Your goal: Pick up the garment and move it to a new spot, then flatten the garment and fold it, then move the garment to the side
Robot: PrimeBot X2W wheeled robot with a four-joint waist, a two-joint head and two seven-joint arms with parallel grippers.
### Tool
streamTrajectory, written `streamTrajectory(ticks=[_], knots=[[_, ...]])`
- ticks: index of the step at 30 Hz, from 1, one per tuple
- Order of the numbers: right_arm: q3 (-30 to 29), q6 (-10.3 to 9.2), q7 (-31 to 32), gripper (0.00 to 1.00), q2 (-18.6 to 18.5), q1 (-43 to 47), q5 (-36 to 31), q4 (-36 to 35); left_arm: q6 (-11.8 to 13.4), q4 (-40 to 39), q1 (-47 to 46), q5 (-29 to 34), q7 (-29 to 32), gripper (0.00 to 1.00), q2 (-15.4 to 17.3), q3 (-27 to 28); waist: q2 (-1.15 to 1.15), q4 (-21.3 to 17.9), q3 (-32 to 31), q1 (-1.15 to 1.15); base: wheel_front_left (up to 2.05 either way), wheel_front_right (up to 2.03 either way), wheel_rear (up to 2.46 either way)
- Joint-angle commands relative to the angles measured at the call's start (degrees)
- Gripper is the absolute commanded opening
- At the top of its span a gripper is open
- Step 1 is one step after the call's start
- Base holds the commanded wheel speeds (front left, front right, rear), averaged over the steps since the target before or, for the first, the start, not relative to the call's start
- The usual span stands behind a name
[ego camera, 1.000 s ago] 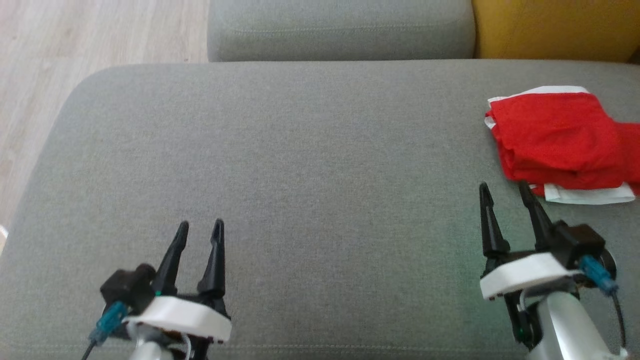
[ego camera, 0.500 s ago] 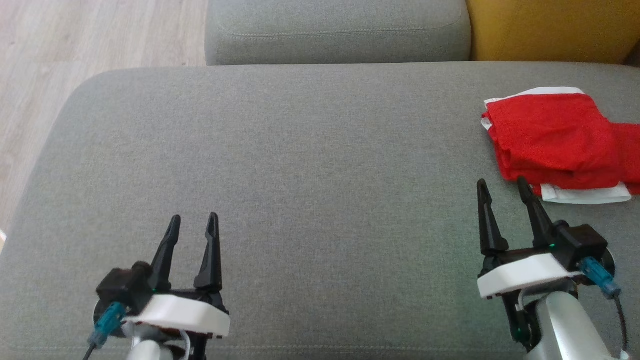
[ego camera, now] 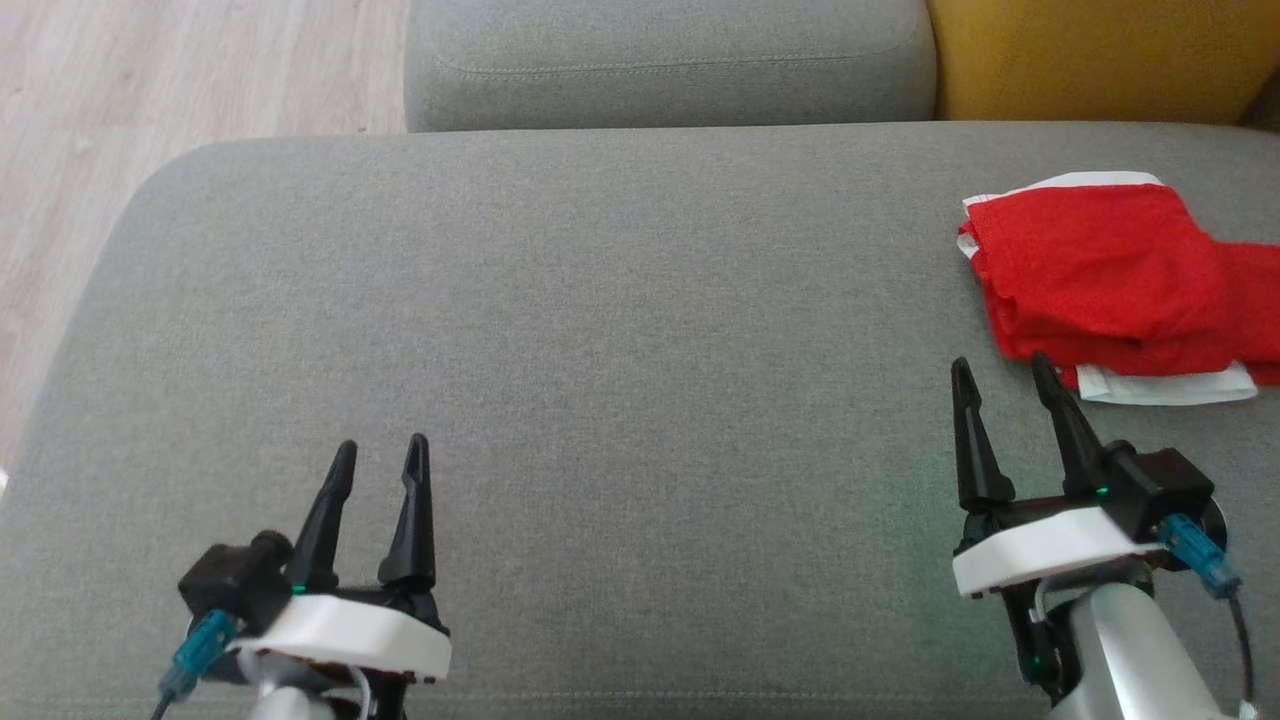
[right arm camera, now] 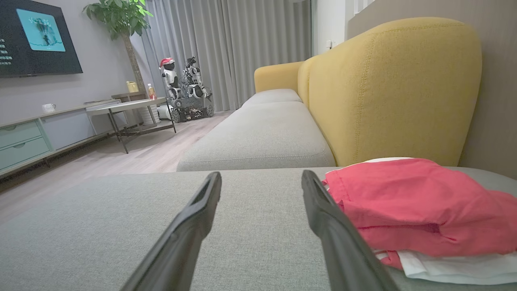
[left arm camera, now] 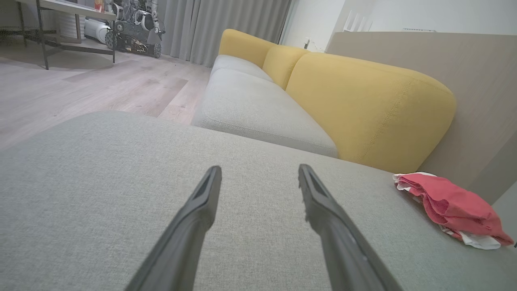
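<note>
The garment [ego camera: 1100, 270] is a folded red and white piece of clothing lying at the right end of the grey sofa seat [ego camera: 620, 330]; it also appears as a red heap [left arm camera: 452, 206] far right in the left wrist view and close on the right [right arm camera: 420, 202] in the right wrist view. My right gripper [ego camera: 1000, 375] stands open just short of the garment's near left corner, with nothing between its fingers. Open and empty too, my left gripper [ego camera: 380, 452] hovers over the bare seat at the lower left.
A second grey seat cushion [ego camera: 670, 60] lies beyond the seat, with a yellow backrest [ego camera: 1090, 55] at the far right. Wooden floor [ego camera: 150, 90] lies off the seat's left edge. A low table [right arm camera: 129, 107] and a parked robot [right arm camera: 181, 93] stand far across the room.
The left gripper has drawn back slightly toward me. The head camera has shifted a little. The right gripper and the garment keep their places.
</note>
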Motion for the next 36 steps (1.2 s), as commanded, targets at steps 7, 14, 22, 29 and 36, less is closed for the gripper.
streamTrajectory(ticks=[7,14,22,29,36], knots=[[1.1,-0.05,-0.8,1.0,0.2,-0.7,0.2,-1.6,0.0,-1.3,-1.2,-2.7,-0.3,1.0,0.3,2.9,0.0,-0.2,0.0,0.0,0.0,0.0,0.0],[-0.2,0.0,0.6,0.0,0.0,0.7,1.7,2.7,-0.1,3.3,0.6,-4.4,0.4,0.0,-0.2,1.0,0.0,-0.3,-0.1,0.0,0.0,0.0,0.0],[-0.8,0.0,1.9,0.0,0.1,0.8,7.1,2.2,-0.4,3.6,0.0,-9.0,1.6,0.0,0.1,1.8,0.0,-0.4,-0.1,0.0,0.0,0.0,0.0],[-1.3,-0.01,3.0,0.0,0.1,0.8,11.9,1.8,-0.6,3.8,-0.6,-13.1,2.7,0.0,0.2,2.5,0.0,-0.6,-0.1,0.0,0.0,0.0,0.0],[-1.8,-0.01,4.0,0.0,0.1,0.9,15.9,1.4,-0.9,4.0,-1.0,-16.5,3.6,0.0,0.3,3.1,0.0,-0.7,-0.1,0.0,0.0,0.0,0.0]])
